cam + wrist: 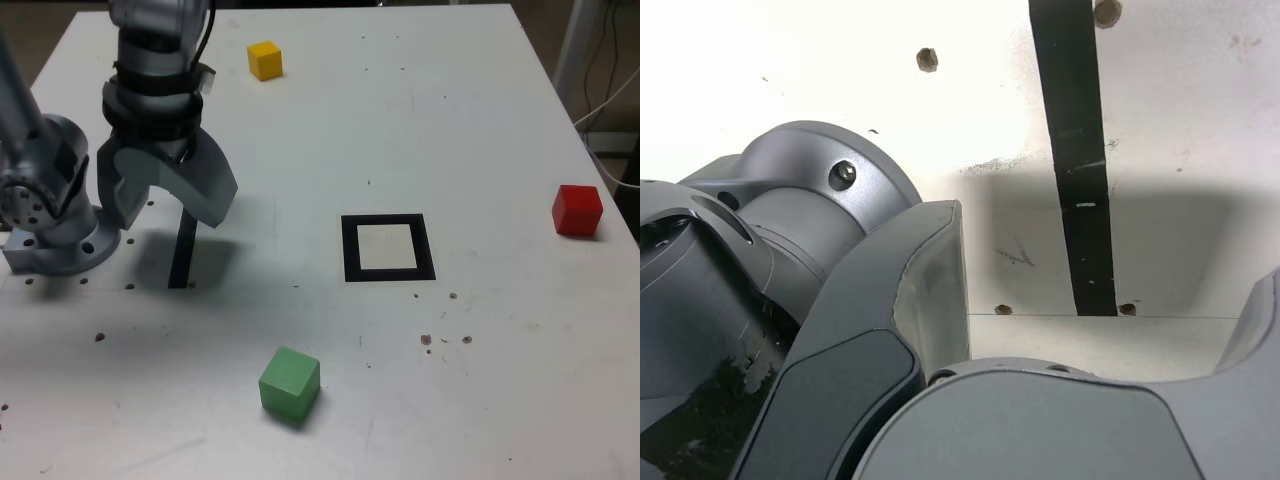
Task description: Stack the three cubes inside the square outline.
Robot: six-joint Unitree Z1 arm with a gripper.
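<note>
Fingers (205, 190) spread wide, released, holding nothing; gripper (165, 200) hangs pointing down over the thin black strip (182, 255) at the exterior view's left, beside the arm base (55, 235). Going rightward: yellow cube (265, 60) far side, well beyond the gripper; green cube (290, 384) near edge, tilted corner-on; square outline (388, 247) centre, nothing inside it; red cube (577, 210) far right, well apart. All 3 cubes lie to the gripper's right in this view, none stacked. Green likely nearest pick, probably best base.

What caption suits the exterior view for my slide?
Open tool hangs above black strip; three cubes scattered around the empty square outline.
</note>
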